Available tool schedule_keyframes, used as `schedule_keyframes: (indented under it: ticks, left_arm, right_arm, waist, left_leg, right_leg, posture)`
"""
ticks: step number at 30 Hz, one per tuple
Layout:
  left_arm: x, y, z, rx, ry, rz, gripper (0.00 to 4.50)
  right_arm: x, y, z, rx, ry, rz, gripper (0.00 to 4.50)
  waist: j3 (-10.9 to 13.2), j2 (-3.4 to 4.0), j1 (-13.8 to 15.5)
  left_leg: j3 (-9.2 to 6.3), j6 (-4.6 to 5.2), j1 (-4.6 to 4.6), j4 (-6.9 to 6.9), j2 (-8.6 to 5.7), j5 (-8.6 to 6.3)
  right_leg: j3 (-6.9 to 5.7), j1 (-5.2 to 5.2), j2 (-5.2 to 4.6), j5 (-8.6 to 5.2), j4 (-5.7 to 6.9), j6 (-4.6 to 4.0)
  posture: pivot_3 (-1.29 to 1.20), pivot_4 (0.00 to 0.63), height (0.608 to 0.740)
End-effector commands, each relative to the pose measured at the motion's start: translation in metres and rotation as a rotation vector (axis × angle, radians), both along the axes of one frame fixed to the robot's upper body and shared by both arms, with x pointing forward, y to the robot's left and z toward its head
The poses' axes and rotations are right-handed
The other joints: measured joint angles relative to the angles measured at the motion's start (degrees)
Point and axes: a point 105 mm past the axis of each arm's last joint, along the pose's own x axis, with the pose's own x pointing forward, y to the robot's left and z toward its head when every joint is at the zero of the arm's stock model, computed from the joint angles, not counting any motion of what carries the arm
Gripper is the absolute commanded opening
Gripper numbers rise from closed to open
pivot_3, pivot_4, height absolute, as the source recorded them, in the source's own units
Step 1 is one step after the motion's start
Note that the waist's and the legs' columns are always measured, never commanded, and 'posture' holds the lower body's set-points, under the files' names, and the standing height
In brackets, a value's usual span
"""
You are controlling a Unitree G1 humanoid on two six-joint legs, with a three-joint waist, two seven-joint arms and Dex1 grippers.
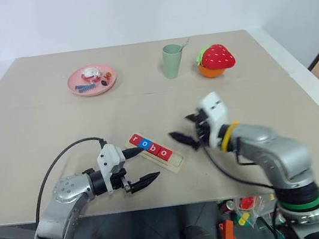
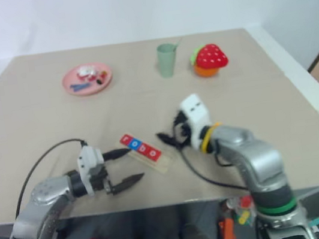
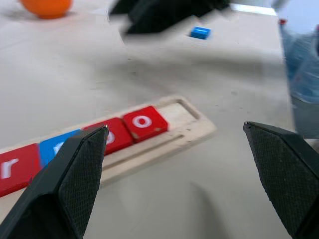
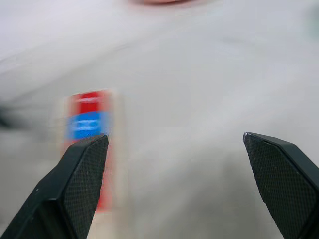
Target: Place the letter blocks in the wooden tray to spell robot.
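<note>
wooden tray (image 1: pixel 159 153): four letter blocks (image 3: pixel 144 122) r-o-b-o, end slot bare | blue block (image 3: pixel 200 33) loose on table | pink plate (image 1: pixel 92 80) at 11 o'clock: small bits | left gripper (image 1: pixel 141 167) wide, empty | right gripper (image 1: pixel 188 128) wide, empty

Red, blue letter blocks (image 1: pixel 150 146); pink plate (image 1: pixel 92 80)

Rt wrist view motion-blurred: letters on blocks (image 4: pixel 88 124) in wooden tray (image 4: pixel 113 164) unreadable. Small items on pink plate (image 1: pixel 92 80) too small to ID. Left wrist view: 3rd block's (image 3: pixel 110 137) letter partly hidden by fingertip (image 3: pixel 82 164); "r" block (image 3: pixel 15 169) cut off at edge.
</note>
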Motion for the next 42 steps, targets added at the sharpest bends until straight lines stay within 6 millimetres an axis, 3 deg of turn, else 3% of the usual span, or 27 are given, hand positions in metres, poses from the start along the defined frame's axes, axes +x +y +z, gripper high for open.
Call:
schedule_keyframes:
  ticks: [1, 5, 11, 21, 26, 27, 35, 38, 42]
  left_arm:
    - [-0.003, -0.007, 0.015, -0.017, -0.06, -0.047, 4.5]
    - [-0.002, -0.009, 0.015, -0.021, -0.063, -0.051, 4.5]
    - [-0.004, -0.013, 0.015, -0.023, -0.061, -0.069, 4.5]
    - [-0.002, -0.017, 0.017, -0.016, -0.066, -0.084, 4.5]
    - [-0.001, -0.017, 0.017, -0.013, -0.065, -0.085, 4.5]
    - [-0.001, -0.017, 0.017, -0.012, -0.065, -0.085, 4.5]
    - [0.0, -0.016, 0.016, -0.008, -0.058, -0.082, 4.5]
    - [-0.001, -0.017, 0.015, -0.006, -0.053, -0.084, 4.5]
    - [-0.002, -0.016, 0.014, -0.004, -0.044, -0.087, 4.5]
  right_arm:
    - [0.0, -0.05, 0.008, -0.053, -0.087, -0.203, 4.47]
    - [-0.012, -0.088, -0.006, -0.115, -0.126, -0.419, 4.47]
    - [-0.028, -0.109, -0.038, -0.107, -0.075, -0.601, 4.47]
    - [-0.038, -0.128, -0.07, 0.032, 0.036, -0.766, 4.47]
    - [-0.04, -0.125, -0.078, 0.046, 0.061, -0.776, 4.47]
    - [-0.04, -0.124, -0.079, 0.042, 0.062, -0.779, 3.94]
    - [-0.034, -0.1, -0.078, 0.052, 0.05, -0.786, 1.25]
    - [-0.027, -0.09, -0.067, 0.067, 0.017, -0.832, 1.23]
    - [-0.009, -0.06, -0.043, 0.164, -0.015, -0.895, 1.23]
  waist:
    - [0.0, -0.03, 0.1]
    - [0.0, 0.0, 0.3]
    - [0.0, 0.04, 0.0]
    - [0.0, 0.04, -0.1]
    - [0.0, 0.04, -0.2]
    - [0.0, 0.04, -0.2]
    - [0.0, 0.03, -0.3]
    - [0.0, 0.02, -0.5]
    - [0.0, 0.07, -0.9]
  left_leg:
    - [-0.01, 0.0, 0.0, -0.01, 0.0, -0.01]
    - [-0.03, 0.01, 0.02, -0.16, 0.02, -0.02]
    - [0.02, 0.0, 0.11, -0.11, 0.08, -0.01]
    - [0.16, -0.01, 0.12, -0.05, 0.05, 0.02]
    - [0.14, -0.01, 0.13, -0.08, 0.06, 0.01]
    - [0.14, -0.01, 0.13, -0.08, 0.06, 0.01]
    - [0.14, -0.01, 0.14, -0.07, 0.06, 0.02]
    - [0.15, -0.02, 0.15, -0.06, 0.07, 0.02]
    - [0.17, -0.04, 0.18, -0.07, 0.13, 0.04]
  right_leg:
    - [0.0, 0.0, 0.01, -0.02, 0.0, 0.0]
    - [-0.01, -0.06, 0.06, -0.1, 0.02, -0.07]
    - [0.05, -0.03, 0.11, -0.04, 0.08, -0.12]
    - [0.22, -0.02, 0.09, 0.03, 0.06, -0.05]
    - [0.2, -0.02, 0.09, 0.02, 0.06, -0.06]
    - [0.2, -0.02, 0.09, 0.02, 0.06, -0.06]
    - [0.21, 0.0, 0.09, 0.02, 0.06, -0.07]
    - [0.22, -0.01, 0.1, 0.03, 0.06, -0.09]
    - [0.27, -0.1, 0.14, 0.12, 0.08, -0.17]
  posture:
    - [0.0, 0.15, 0.74]
    - [0.0, 0.15, 0.74]
    - [0.0, 0.15, 0.74]
    - [0.0, 0.15, 0.74]
    - [0.0, 0.15, 0.74]
    - [0.0, 0.15, 0.74]
    - [0.0, 0.15, 0.74]
    - [0.0, 0.15, 0.74]
    - [0.0, 0.15, 0.74]
